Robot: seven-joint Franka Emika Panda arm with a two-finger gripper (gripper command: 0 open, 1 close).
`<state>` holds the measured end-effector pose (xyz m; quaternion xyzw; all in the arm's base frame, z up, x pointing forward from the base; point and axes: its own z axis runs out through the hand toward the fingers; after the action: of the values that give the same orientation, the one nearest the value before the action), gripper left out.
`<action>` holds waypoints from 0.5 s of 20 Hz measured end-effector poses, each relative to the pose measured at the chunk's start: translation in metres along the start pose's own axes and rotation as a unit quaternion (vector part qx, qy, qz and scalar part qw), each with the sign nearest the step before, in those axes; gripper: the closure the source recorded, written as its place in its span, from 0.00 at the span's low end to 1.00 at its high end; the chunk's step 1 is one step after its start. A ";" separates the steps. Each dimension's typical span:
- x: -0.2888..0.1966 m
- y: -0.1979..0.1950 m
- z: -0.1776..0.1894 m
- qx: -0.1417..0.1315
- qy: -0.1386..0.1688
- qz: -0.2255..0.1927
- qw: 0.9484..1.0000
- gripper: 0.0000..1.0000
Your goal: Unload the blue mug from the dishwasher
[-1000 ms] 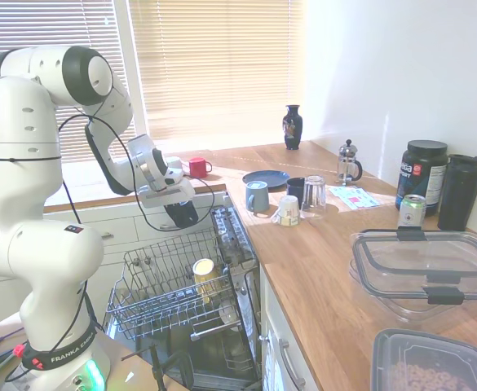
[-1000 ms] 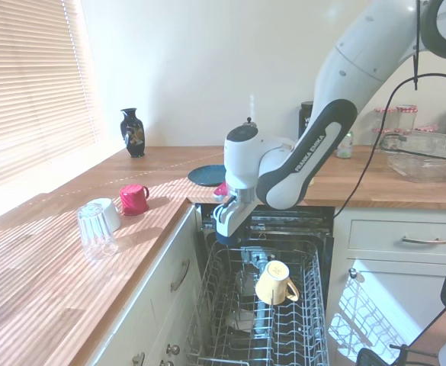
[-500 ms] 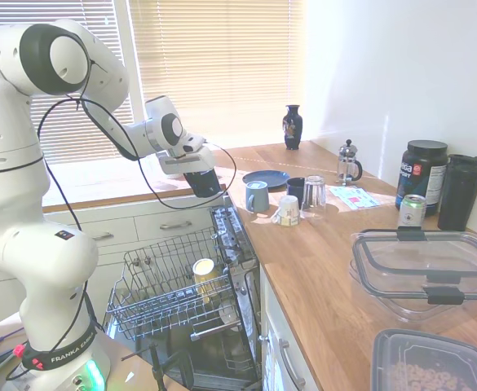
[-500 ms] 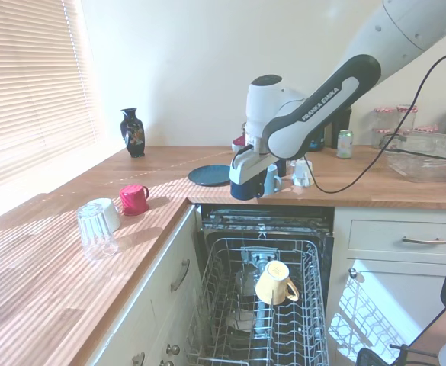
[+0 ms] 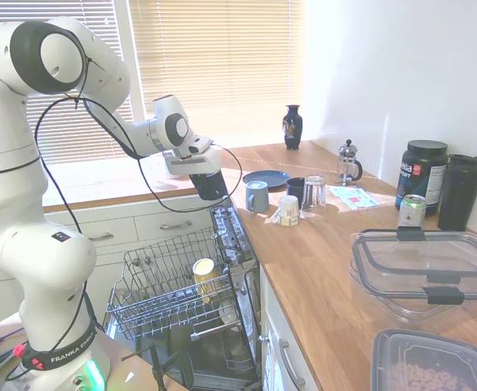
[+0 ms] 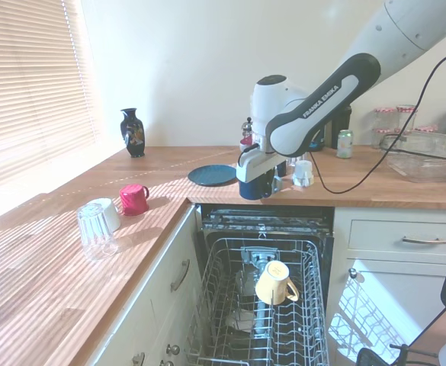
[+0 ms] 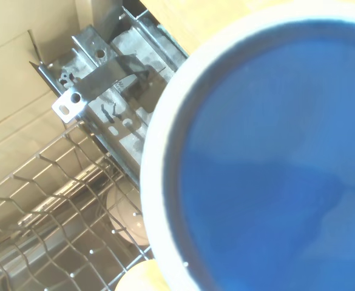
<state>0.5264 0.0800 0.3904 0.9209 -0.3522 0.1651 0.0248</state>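
Filling most of the wrist view is the small dark navy mug seen from straight above its upturned base, blue with a pale rim, with the silver wire pull-out rack (image 7: 50,212) and the metal top edge of the under-counter dishwasher with a dark interior (image 7: 113,91) below it.

From the first exterior view, nearest the camera sit 2 clear plastic lidded containers (image 5: 426,273) on the wooden surface (image 5: 320,269). Lower down, the dishwasher (image 5: 222,326) stands open with its rack (image 5: 161,289) pulled out; a cream-yellow cup (image 5: 203,271) rests tilted in the rack.

Above the back of the rack, level with the surface edge, the end effector (image 5: 208,184) on the white arm is clenched on the dark navy mug (image 5: 212,187), which hangs clear of the rack. In the second exterior view the end effector (image 6: 256,181) holds the mug (image 6: 255,187) just in front of the surface edge, above the open dishwasher (image 6: 268,221).

Beyond it on the surface stand a paler grey-blue mug (image 5: 257,195), a small white patterned cup (image 5: 287,210), an upturned clear glass (image 5: 314,195) and a dark blue round plate (image 5: 265,177). Further off are a small glass coffee press (image 5: 348,163), a black tub with a printed label (image 5: 421,175) and a green-and-silver can (image 5: 411,210). A red mug (image 5: 196,167) and a dark blue vase (image 5: 293,126) stand by the window blinds (image 5: 214,65).
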 end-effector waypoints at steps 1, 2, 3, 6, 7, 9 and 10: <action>0.005 -0.004 0.000 -0.002 -0.002 0.001 1.000 1.00; 0.011 -0.008 0.001 -0.005 -0.005 0.003 1.000 1.00; 0.018 -0.011 0.002 -0.008 -0.008 0.005 1.000 1.00; 0.043 -0.016 0.012 -0.021 -0.017 0.009 1.000 1.00; 0.051 -0.018 0.016 -0.024 -0.021 0.009 0.999 1.00; 0.063 -0.023 0.021 -0.029 -0.027 0.008 0.999 1.00; 0.069 -0.026 0.023 -0.031 -0.029 0.007 0.999 1.00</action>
<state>0.5977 0.0518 0.3928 0.9216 -0.3643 0.1272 0.0414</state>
